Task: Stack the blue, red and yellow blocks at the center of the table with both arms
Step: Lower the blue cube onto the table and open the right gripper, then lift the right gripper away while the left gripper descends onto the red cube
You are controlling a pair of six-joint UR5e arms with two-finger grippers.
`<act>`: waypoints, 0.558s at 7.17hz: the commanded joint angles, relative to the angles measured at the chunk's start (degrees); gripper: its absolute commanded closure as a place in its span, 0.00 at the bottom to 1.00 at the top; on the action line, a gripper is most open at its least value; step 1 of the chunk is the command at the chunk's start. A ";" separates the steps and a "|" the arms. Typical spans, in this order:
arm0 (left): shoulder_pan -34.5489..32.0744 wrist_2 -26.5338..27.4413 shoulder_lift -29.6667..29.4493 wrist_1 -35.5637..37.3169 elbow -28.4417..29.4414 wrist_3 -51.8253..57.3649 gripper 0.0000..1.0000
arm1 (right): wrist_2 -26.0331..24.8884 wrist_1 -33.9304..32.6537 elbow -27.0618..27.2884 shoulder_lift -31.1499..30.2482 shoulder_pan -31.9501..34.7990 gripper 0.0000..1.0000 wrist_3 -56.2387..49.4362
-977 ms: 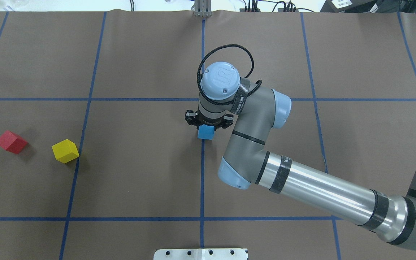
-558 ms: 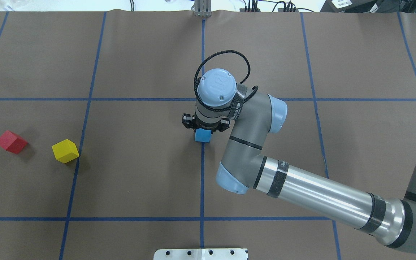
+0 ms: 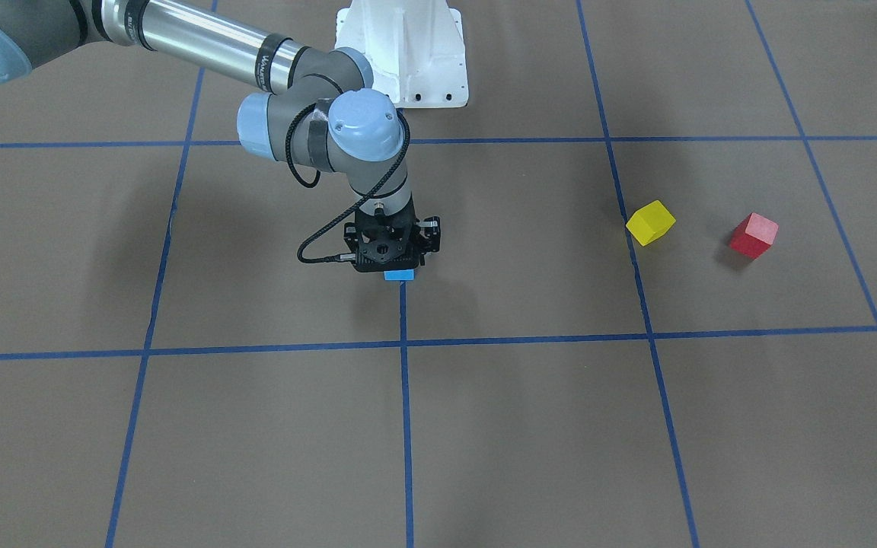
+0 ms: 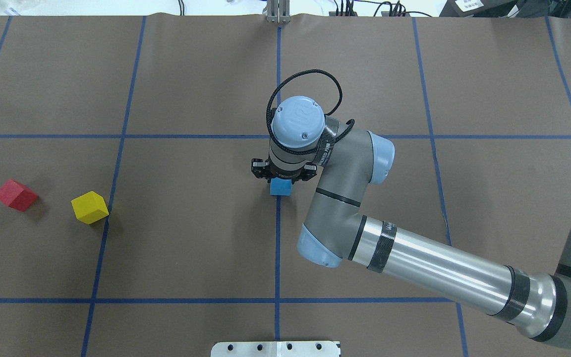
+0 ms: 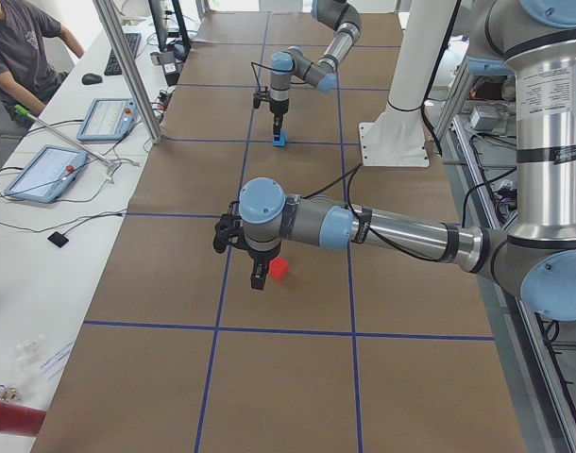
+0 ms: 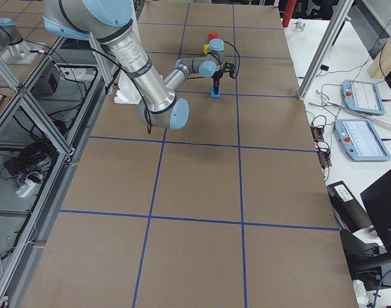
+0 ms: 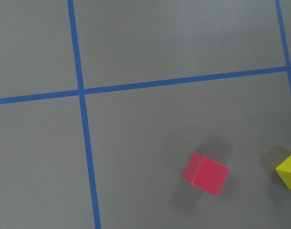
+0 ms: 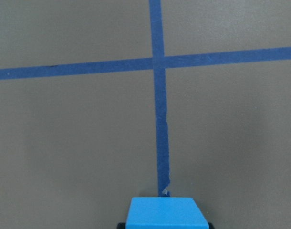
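Blue block (image 4: 280,188) down at the middle line, between the right gripper's opening fingers!

Directly under the tool, square to the tape, at or just off the table (image 4: 191,238); contact hard to judge. Small matte cube, clean edges. Red block (image 4: 16,194) and yellow block (image 4: 89,207) far off toward the robot's left, near each other but apart. Left gripper (image 5: 259,275) hanging just beside red, nearer arm for it; open or closed, impossible to tell.

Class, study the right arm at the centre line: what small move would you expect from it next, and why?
Probably opening the right gripper further and lifting clear. Its fingers flank the blue block, which looks set down on the table at the centre tape line, while the red block and yellow block lie unstacked far off.
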 commanded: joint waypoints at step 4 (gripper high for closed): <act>18.17 11.37 1.32 -17.76 0.82 -23.83 0.01 | 16.28 -0.39 24.45 -19.67 15.57 0.00 -2.00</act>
